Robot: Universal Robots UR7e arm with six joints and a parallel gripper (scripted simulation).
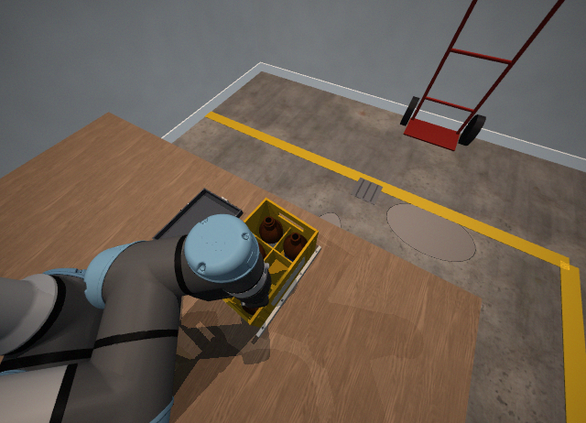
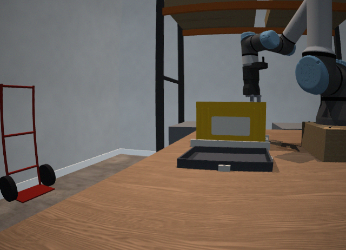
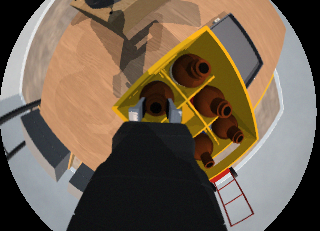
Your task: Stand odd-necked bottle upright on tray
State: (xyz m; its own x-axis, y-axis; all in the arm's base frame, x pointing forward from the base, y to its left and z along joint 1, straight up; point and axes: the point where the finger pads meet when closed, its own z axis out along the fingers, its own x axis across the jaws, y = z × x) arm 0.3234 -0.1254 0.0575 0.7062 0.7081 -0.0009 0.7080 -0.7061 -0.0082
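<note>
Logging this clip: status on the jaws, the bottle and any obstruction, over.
Gripper shut on a bottle neck, corner cell of the crate. Bottle not lifted. Four others standing alongside. Tray holds nothing; path appears unobstructed.
</note>
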